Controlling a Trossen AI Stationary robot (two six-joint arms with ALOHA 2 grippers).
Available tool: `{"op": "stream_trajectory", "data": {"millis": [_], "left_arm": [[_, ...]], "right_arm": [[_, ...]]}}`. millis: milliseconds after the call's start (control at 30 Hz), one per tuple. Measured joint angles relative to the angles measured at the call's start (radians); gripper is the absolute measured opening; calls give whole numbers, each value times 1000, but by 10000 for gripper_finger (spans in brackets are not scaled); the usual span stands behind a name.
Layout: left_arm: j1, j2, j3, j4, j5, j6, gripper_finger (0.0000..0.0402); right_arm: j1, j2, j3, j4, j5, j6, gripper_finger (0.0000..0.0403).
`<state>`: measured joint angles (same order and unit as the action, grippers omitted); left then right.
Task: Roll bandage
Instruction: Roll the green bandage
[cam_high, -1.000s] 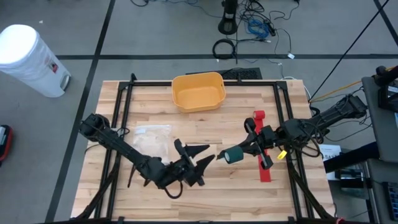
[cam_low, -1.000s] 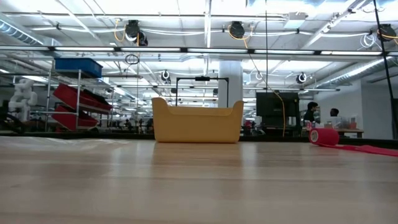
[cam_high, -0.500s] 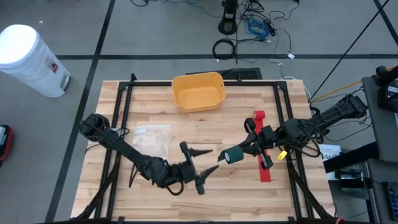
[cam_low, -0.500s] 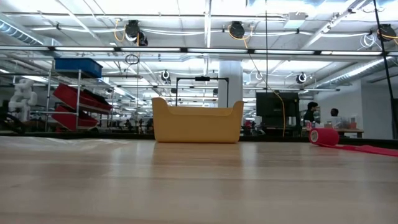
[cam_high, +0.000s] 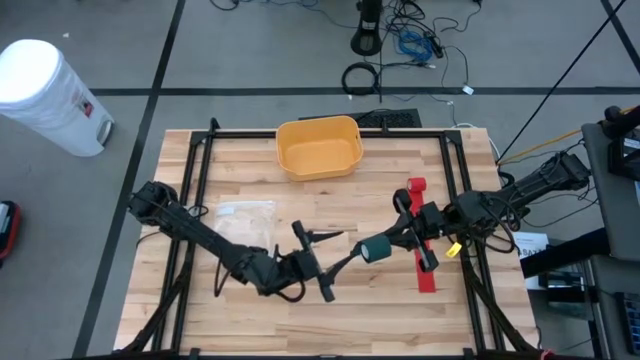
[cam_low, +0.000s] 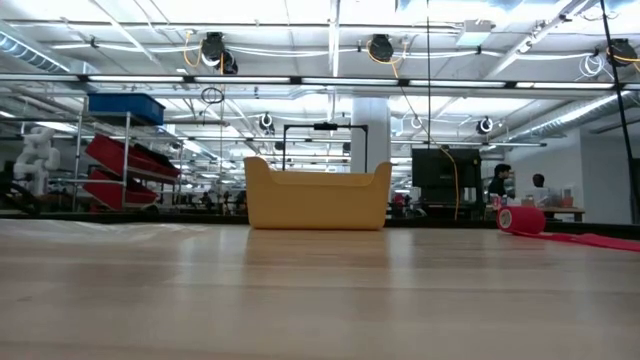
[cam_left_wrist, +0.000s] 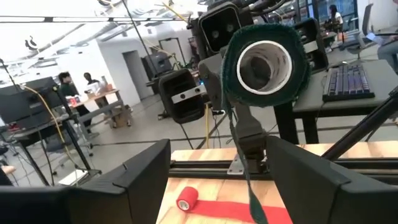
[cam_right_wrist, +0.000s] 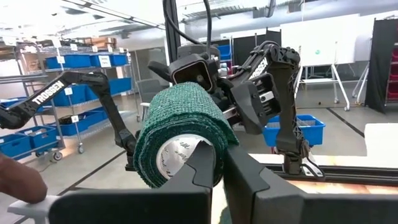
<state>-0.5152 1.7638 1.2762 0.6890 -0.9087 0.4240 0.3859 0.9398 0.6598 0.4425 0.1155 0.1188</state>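
Right tool (cam_high: 384, 243): fingers closed on the green bandage roll (cam_high: 373, 249), held clear above the desk (cam_high: 380, 300) mid-centre, open core toward the left arm, probably so the roll can be reached.

Left tool (cam_high: 335, 264): spread wide, empty, just beside the roll and facing it.

Red bandage (cam_high: 424, 250) lies unrolled on the desk under the right arm.

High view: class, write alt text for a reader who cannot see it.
The right tool holds a green bandage roll above a wooden table, facing the open left tool. A yellow bin and a red bandage lie beyond.
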Motion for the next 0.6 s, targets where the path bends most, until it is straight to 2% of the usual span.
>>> {"op": "stream_trajectory", "data": {"millis": [167, 433, 600], "left_arm": [[4, 0, 0, -69, 71, -27, 244], [28, 0, 0, -118, 35, -32, 205], [61, 0, 0, -198, 39, -124, 199]], "right_arm": [[0, 0, 0, -15, 66, -11, 11], [0, 0, 0, -15, 68, -11, 11], [0, 1, 0, -15, 67, -11, 11]]}}
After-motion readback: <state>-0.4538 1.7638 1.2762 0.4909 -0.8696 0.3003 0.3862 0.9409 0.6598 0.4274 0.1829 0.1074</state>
